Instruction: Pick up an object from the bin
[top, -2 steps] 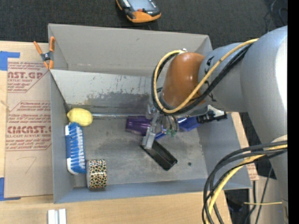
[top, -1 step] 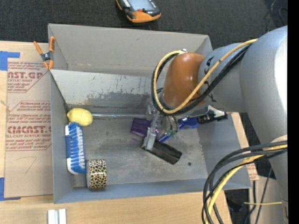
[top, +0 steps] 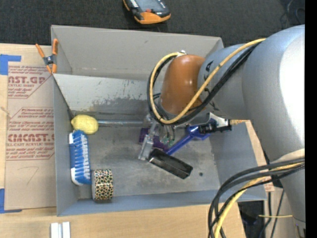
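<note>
Currently: the arm (top: 277, 93) reaches in from the right. Its glossy orange wrist cover (top: 181, 83), looped by yellow cables, sits over the middle of the grey metal bin (top: 124, 90). The jaws are low at the centre of the bin floor, at a small purple piece (top: 147, 134) lying there; contact is not clear. Whether they are open or closed I cannot tell, as the wrist hides the gap.

Just near and right of the purple piece lies a flat black oblong bar (top: 171, 163), matte and set at a slant. A blue rod-shaped handle (top: 190, 135) runs from beside the purple piece toward the right wall.

Well apart, along the left wall:
- a lumpy yellow ball (top: 85, 124), sponge-like, at the far end
- a blue-and-white bristled brush (top: 80, 157) lying lengthwise just near of it
- a short leopard-print roll (top: 103, 184) at the near left corner

The bin floor is dull and scuffed.
</note>
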`<state>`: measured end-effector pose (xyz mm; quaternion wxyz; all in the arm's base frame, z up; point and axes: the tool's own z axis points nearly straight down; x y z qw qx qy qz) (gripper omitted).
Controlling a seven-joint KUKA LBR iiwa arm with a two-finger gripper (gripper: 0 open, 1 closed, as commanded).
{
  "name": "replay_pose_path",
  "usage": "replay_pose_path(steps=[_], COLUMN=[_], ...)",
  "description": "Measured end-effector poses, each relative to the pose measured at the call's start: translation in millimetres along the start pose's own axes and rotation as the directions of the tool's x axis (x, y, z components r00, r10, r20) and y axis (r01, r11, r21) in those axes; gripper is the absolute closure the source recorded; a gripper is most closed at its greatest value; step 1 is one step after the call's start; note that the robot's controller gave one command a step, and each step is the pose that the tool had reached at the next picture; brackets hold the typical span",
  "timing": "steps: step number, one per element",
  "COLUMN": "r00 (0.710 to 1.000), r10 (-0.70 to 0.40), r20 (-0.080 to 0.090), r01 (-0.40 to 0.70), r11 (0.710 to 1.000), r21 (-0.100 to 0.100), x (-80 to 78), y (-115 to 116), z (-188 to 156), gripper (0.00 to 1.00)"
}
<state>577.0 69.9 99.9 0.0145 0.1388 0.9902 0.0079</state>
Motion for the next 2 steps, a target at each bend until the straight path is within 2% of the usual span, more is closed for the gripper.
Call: replay_pose_path(steps=[1,2], r00=[0.991,0.999], r10=[0.132,0.036], r20=[0.002,0.007], r01=[-0.132,-0.036], r11=[0.991,0.999], r21=[0.005,-0.002], x=[4.5,62.3], y=[-8,-71], z=[30,26], gripper=[0.00,1.00])
